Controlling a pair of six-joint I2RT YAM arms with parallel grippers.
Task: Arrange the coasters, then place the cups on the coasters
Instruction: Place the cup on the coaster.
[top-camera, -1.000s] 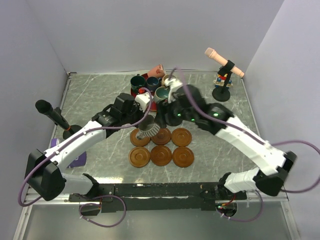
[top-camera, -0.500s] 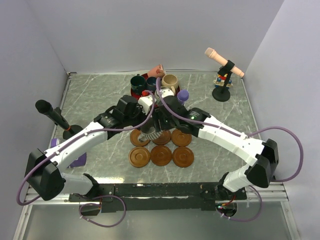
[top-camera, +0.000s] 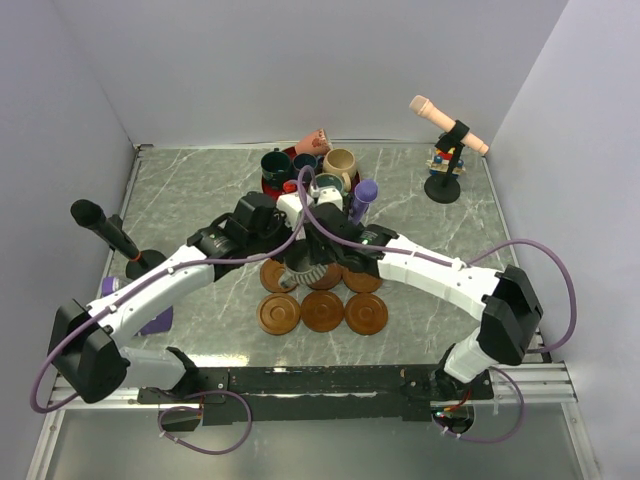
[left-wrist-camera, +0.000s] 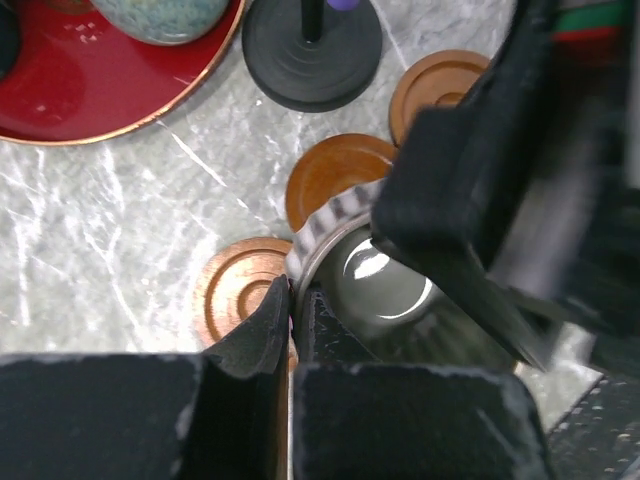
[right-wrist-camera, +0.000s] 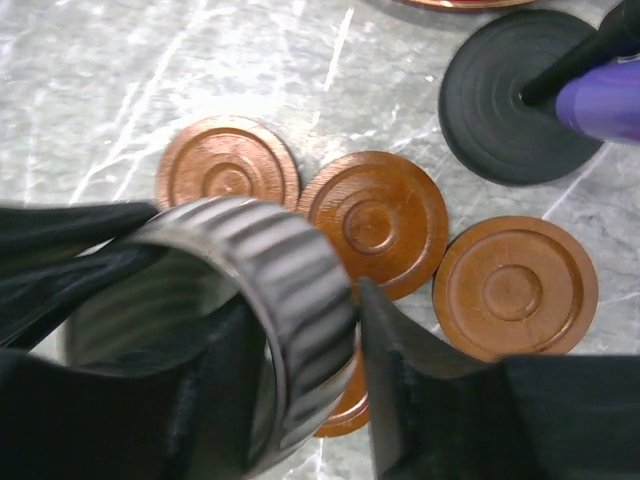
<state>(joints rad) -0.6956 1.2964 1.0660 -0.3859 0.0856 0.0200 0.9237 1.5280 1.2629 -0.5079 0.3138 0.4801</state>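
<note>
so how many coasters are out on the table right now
6 coasters: front row left, middle, right; back row left, middle, right, partly hidden under the arms and grey cup.

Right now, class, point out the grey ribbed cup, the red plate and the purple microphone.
grey ribbed cup (right-wrist-camera: 300, 270), right wrist view, on its ribbed outer wall.
red plate (left-wrist-camera: 80, 95), left wrist view, on its bare red surface.
purple microphone (top-camera: 365, 190), top external view, on its purple head.

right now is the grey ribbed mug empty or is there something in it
Empty: the left wrist view looks into the grey ribbed mug and shows only a bare glossy inside with a light reflection.
</note>
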